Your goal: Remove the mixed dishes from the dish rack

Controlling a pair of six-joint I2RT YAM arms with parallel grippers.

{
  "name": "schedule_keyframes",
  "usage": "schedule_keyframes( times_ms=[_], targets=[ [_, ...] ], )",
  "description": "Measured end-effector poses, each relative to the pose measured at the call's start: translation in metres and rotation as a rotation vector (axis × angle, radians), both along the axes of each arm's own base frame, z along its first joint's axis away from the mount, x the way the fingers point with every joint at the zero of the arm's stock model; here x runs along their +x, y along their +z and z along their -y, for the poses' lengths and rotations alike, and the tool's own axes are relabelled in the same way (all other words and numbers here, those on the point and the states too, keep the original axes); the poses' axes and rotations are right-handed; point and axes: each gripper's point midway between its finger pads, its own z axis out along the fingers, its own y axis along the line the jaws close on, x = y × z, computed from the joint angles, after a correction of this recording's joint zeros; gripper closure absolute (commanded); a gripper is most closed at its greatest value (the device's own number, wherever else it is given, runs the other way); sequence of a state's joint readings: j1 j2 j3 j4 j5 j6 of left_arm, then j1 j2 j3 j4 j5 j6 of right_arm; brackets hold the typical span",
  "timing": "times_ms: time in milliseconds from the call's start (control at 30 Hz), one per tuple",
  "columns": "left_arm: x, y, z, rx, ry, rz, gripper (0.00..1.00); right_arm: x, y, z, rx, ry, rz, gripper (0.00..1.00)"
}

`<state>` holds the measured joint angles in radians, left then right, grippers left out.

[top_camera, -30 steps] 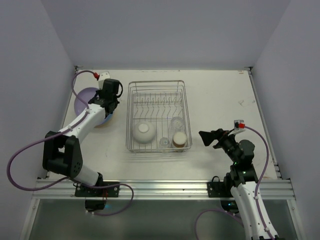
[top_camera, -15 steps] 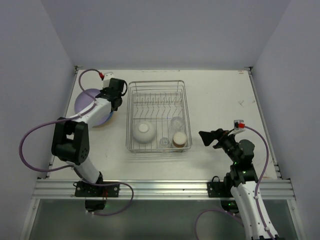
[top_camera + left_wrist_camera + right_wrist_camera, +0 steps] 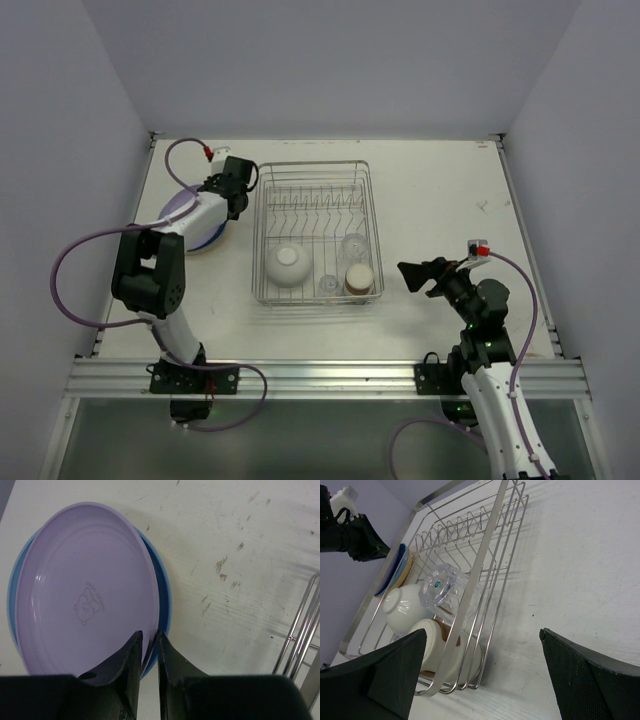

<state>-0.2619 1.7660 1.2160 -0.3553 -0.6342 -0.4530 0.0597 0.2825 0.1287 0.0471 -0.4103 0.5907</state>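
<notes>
The left claw (image 3: 147, 636) has moved down over the last second. It was above the plates and now hangs lower over them. Its fingers (image 3: 131, 655) stand almost together, with only a slit between them and the purple plate's rim in it.

Below it, the purple plate (image 3: 80, 590) leans tilted on the blue plate (image 3: 163, 597), on the desk (image 3: 430, 190) just left of the rack. In the right wrist view an orange rim (image 3: 403, 573) shows under the blue one. So all three plates look unloaded and almost stacked, and the prong row is bare.

The right claw (image 3: 482, 635) has not moved. It hovers near the rack's near-right corner, spread wide and empty, facing the rack.

Four things are left in the near end of the rack:
- The bowl (image 3: 287, 264) sits upside down on the left.
- The cup (image 3: 359, 279) is in the right corner.
- One glass (image 3: 353, 245) is just beyond the cup.
- A smaller glass (image 3: 329, 285) sits between the bowl and the cup.

The plate stage seems nearly finished, and the left arm looks to be letting go of the purple plate before heading back for another piece, most likely the bowl. The cup and glasses sit nearer the waiting right claw.
</notes>
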Motion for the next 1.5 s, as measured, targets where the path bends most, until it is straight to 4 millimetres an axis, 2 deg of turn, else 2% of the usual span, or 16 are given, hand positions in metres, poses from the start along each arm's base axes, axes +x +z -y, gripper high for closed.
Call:
schedule_keyframes(
  times_ms=[667,800,933,1033,1233,1500],
  targets=[
    [-0.002,-0.008,0.008,-0.037,-0.033,-0.03,0.5,0.0,0.0,0.0,0.0,0.0,0.0,0.01],
    [-0.005,0.003,0.011,-0.056,-0.045,-0.016,0.46,0.0,0.0,0.0,0.0,0.0,0.0,0.01],
    [-0.008,0.03,0.017,-0.107,-0.072,0.051,0.35,0.0,0.0,0.0,0.0,0.0,0.0,0.01],
    [-0.017,0.049,0.021,-0.152,-0.095,0.107,0.14,0.0,0.0,0.0,0.0,0.0,0.0,0.01],
    [-0.047,0.067,0.024,-0.22,-0.141,0.184,0.0,0.0,0.0,0.0,0.0,0.0,0.0,0.01],
    [-0.086,0.062,0.047,-0.376,-0.29,0.284,0.0,0.001,-0.008,0.0,-0.002,0.001,-0.036,0.01]
  ],
)
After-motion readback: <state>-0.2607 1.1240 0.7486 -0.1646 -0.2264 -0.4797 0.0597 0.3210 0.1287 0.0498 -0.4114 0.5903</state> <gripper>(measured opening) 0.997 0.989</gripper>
